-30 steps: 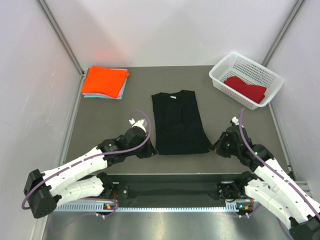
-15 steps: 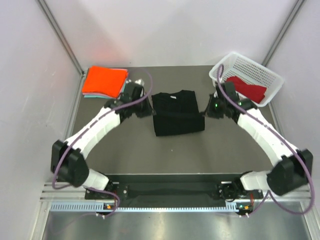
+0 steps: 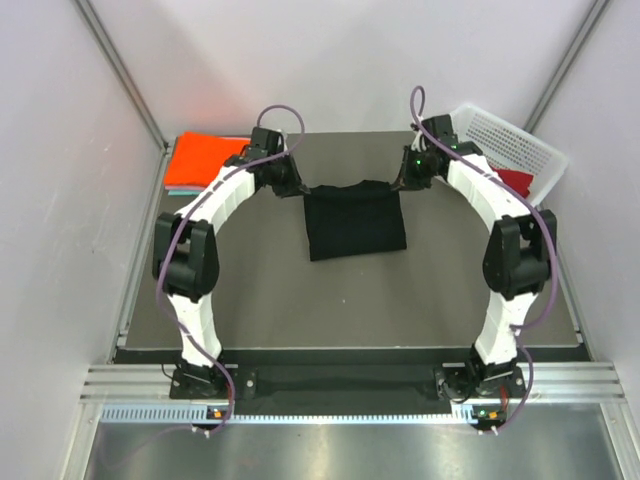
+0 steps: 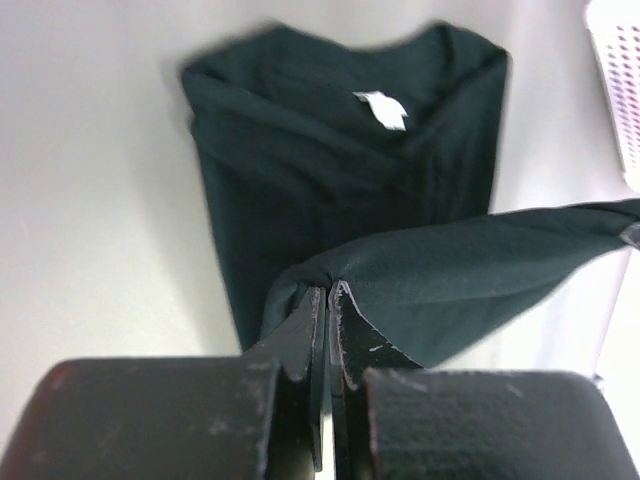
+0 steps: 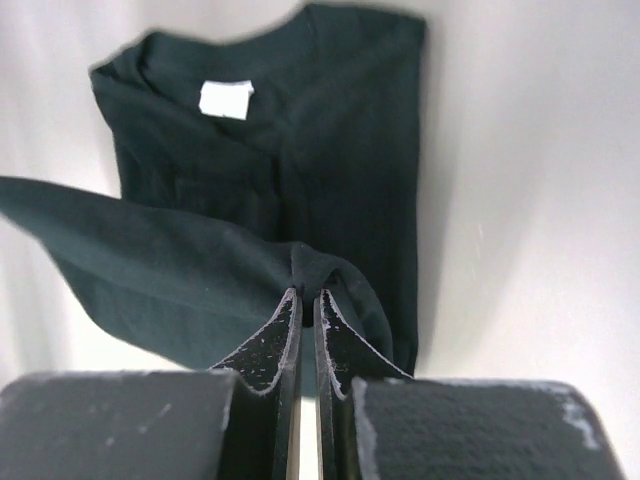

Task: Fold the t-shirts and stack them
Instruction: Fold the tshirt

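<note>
Black t-shirt [image 3: 355,228], centre-far of table, doubled over, hem lifted above collar end, left gripper [image 4: 328,292] jaws clamped on left hem corner, right gripper [image 5: 305,295] clamped on right corner, orange t-shirt [image 3: 200,160] far left.

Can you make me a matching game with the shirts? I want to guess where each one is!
Things:
1. black t-shirt
2. orange t-shirt
3. red t-shirt

Places:
a. inside the white basket
b. at the far left corner of the table
c. in the middle, pinched by the left tool and the right tool

Pairs: 1-c, 2-b, 3-a
</note>
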